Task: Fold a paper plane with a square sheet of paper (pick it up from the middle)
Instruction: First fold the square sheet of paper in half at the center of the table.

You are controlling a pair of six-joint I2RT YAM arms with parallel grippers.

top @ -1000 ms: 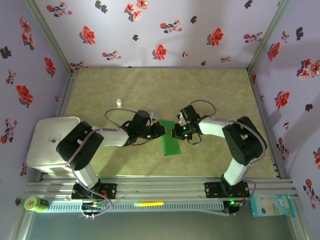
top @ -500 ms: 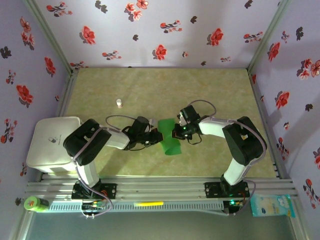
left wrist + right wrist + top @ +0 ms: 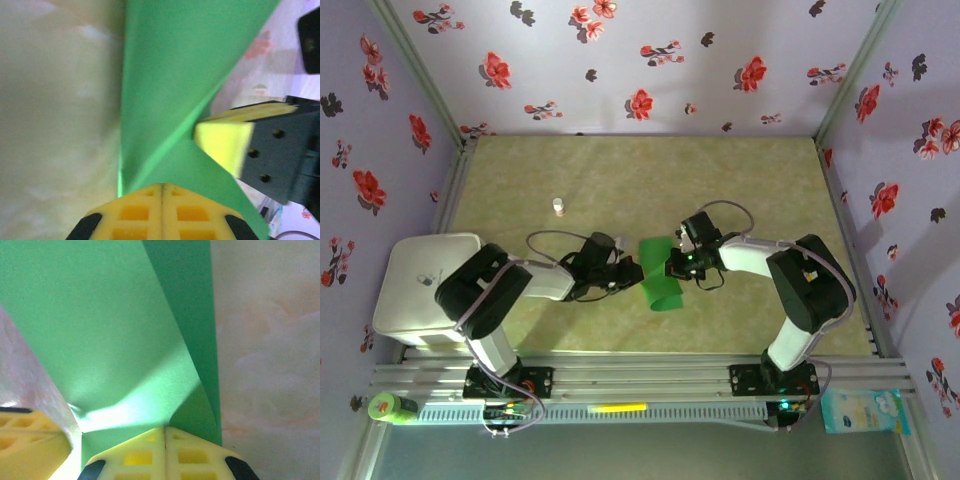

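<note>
The square sheet of paper (image 3: 658,278) is bright green, folded and bowed upward in the middle of the table. My left gripper (image 3: 634,272) is shut on its left edge and my right gripper (image 3: 670,267) is shut on its right edge, so the two face each other closely. In the left wrist view the green paper (image 3: 170,85) runs out from the closed left gripper (image 3: 162,186) with a slanting crease, and a right finger (image 3: 222,145) sits just beyond. From the right wrist, the paper (image 3: 110,325) rises from the closed right gripper (image 3: 165,429).
A white box (image 3: 425,285) sits at the table's left edge beside the left arm. A tiny white bottle (image 3: 558,206) stands behind it on the mat. Floral walls close in the back and both sides. The metal rail (image 3: 640,385) runs along the front.
The left arm has shifted and drawn its gripper slightly left and down. The paper has gone from a flat strip to a bowed, curled shape. The right gripper has barely moved.
</note>
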